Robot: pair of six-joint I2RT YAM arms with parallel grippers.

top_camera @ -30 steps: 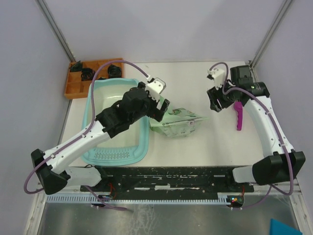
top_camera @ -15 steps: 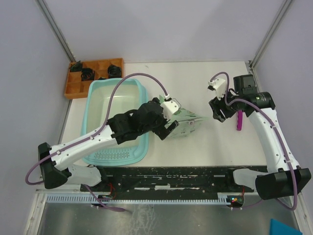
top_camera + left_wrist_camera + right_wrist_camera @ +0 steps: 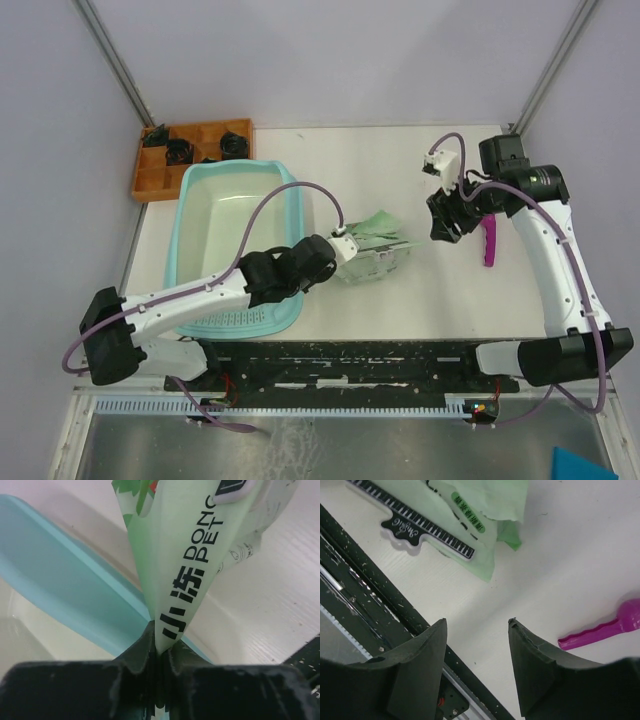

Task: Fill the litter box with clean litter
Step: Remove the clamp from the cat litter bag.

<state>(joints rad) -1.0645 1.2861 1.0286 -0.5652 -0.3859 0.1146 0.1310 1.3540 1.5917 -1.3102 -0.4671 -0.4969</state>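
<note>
Showing: left gripper (image 3: 157, 652) clamped on one thin edge of a pale green printed plastic bag (image 3: 185, 555), the film pinched flat between its black jaws
Right gripper (image 3: 477, 625): jaws standing wide with nothing between them, above the white table (image 3: 560, 540), between the bag and a magenta plastic scoop (image 3: 595, 631) at the right of the overhead view
Litter box (image 3: 232, 225): large light-teal rectangular plastic tray, left of centre in the overhead view, grate strip at its lower end; the bag lies on the table just beside its right rim
Clean litter: no loose green granules show in the tray, whose floor looks bare; presumably inside the bag, contents hidden
Risk, slip: the hold is on thin film only, so a loaded bag could slide out of the jaws when lifted
Risk, spill: if the bag's mouth hangs low or opens short of the rim, granules would land on the table; which end is the mouth cannot be told
Risk, snag: the bag could catch the rim and push the tray
Writing, left wrist view: black characters "小冻" and Latin capitals "DON" over "PET", cut off by the fold
Writing, right wrist view: a piano-key strip with a cursive word and a green oval label, both too small to read
</note>
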